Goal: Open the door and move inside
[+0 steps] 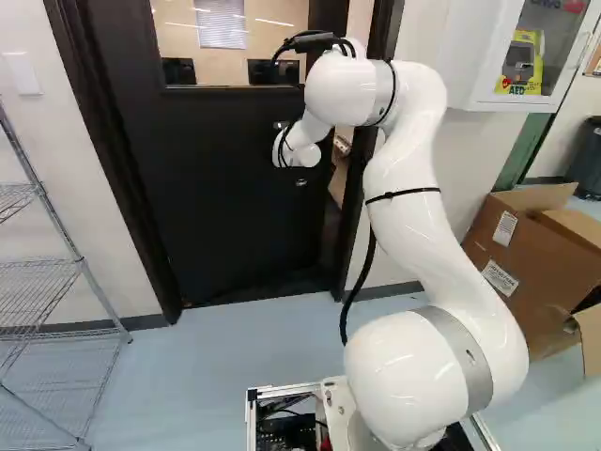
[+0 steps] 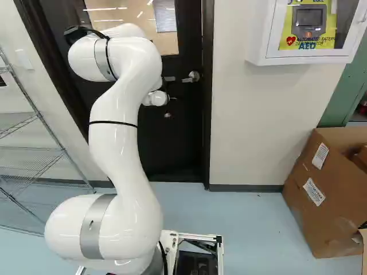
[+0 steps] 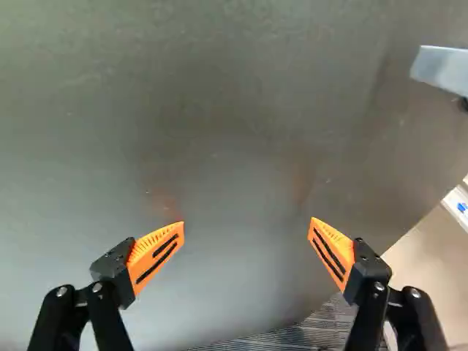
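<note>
While the wrist view has the fingers (image 3: 156,257) wide apart with nothing between them, the door (image 3: 219,110) fills nearly everything ahead. I can't tell whether they touch it. The handle (image 3: 440,68) sits off to one side, outside their reach as posed, so this reads as a push, not a grip. Main risk: tips skid on that smooth face if I press at a slant, and the door swings back.

Left base view: door is straight ahead behind the arm (image 1: 402,178), ajar at its handle side, a slim gap along the door frame (image 1: 353,211). Looks like early opening, swinging away from me. If there's a closer and I let off, it could shut again. Driving in at this gap would jam arm or base on the frame. The loose black cable (image 1: 360,287) could snag there too.

Right base view: the frame's right post is close beside the arm's far end; turn wide and I clip it. Cardboard box (image 2: 321,195) is well right, only a problem if the base swings that way.
</note>
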Controlling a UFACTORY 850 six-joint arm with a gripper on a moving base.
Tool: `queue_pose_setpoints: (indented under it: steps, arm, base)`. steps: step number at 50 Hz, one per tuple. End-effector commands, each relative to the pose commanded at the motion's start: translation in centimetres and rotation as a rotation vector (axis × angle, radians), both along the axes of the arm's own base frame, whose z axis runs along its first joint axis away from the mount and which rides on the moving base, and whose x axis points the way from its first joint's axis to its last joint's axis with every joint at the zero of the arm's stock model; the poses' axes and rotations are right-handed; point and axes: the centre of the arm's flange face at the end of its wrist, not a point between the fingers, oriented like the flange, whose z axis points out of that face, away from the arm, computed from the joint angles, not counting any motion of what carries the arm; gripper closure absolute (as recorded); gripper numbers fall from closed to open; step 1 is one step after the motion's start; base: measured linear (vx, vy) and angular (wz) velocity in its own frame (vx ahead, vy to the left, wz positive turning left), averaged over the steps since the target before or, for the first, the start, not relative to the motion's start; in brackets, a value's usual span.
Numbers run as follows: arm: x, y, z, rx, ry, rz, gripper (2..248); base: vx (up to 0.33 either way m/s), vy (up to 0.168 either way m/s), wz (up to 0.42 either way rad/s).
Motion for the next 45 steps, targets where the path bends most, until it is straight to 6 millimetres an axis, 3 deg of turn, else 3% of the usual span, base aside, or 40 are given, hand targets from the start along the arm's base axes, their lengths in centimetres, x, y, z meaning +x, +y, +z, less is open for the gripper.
queue_pose_setpoints:
  steps: [21,45]
  arm:
    - [3.1,1.3,-0.7,0.001,-0.035,0.016,3]
    - [-0.5,0.5,0.1,-0.004,0.004,0.012,3]
  base:
    - [0.000,0.000,0.000]
    - [0.000,0.000,0.000]
